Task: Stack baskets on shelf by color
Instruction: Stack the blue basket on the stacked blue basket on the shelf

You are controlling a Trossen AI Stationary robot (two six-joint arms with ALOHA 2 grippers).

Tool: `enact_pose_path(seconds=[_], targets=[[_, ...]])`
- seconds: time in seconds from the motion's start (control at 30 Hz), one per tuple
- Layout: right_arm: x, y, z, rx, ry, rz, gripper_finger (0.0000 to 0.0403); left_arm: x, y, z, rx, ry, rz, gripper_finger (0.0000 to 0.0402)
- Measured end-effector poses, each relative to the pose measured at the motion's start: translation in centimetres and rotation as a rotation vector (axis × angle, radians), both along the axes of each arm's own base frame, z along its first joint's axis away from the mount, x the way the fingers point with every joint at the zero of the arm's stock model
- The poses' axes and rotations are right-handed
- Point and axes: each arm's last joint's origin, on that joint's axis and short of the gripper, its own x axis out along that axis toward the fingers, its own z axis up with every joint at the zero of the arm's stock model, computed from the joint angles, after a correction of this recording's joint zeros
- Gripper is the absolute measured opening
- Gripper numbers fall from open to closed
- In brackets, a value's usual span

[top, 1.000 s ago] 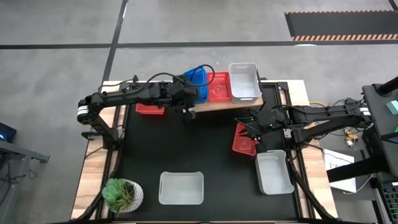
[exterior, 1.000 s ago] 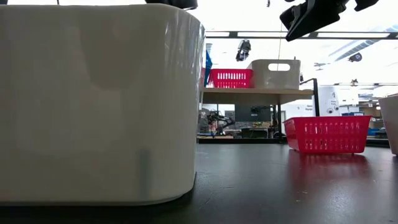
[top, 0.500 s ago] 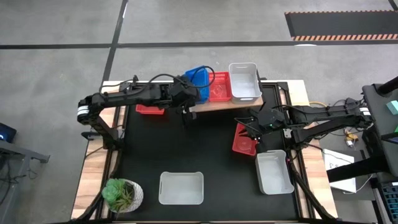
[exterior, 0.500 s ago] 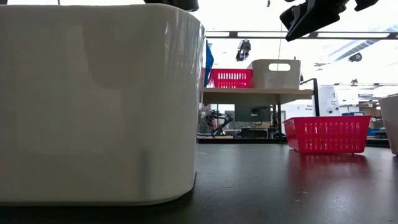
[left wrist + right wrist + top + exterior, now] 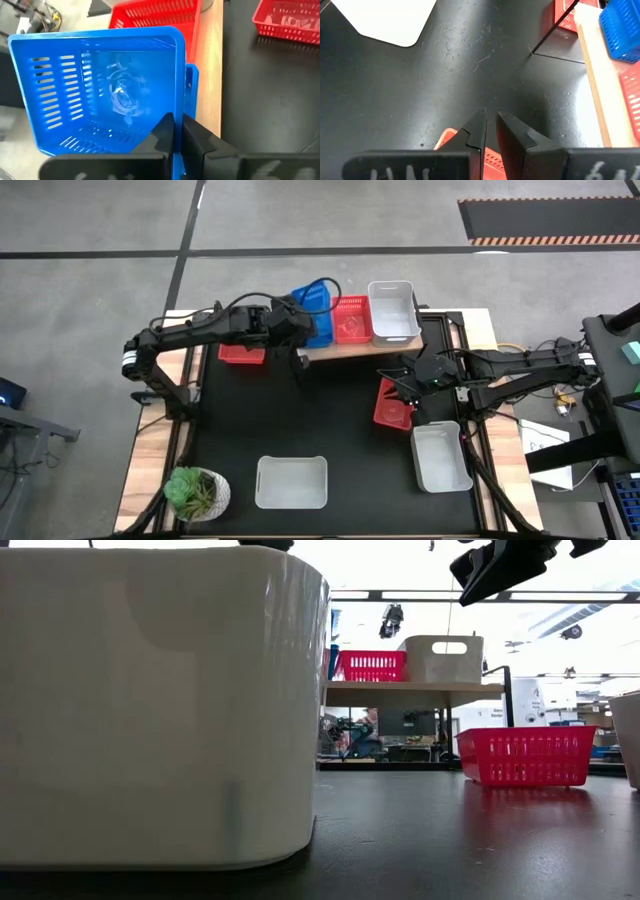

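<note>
Glossy slotted plastic blue basket (image 5: 100,85), pale matt wood shelf (image 5: 210,65), scuffed black matt table (image 5: 445,75).

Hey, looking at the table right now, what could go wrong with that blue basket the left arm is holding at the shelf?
The left end effector pinches only one wall of the blue basket, which hangs tilted, so it could slip or swing. It is over the shelf end, above another blue basket; a misaligned drop might jam or tip off the edge. It could also nudge the red basket beside it.
</note>
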Motion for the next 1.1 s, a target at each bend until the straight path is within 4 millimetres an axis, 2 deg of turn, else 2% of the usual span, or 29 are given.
enact_pose_path(seconds=[0.4, 1.1], targets=[[0.0, 0.0, 0.0, 0.0, 0.0, 0.001, 0.0034, 0.5, 0.3, -1.1, -0.055, 0.007, 0.065, 0.0], [0.0, 0.0, 0.0, 0.013, 0.002, -0.012, 0.0034, 0.5, 0.3, -1.1, -0.069, -0.003, 0.082, 0.0]])
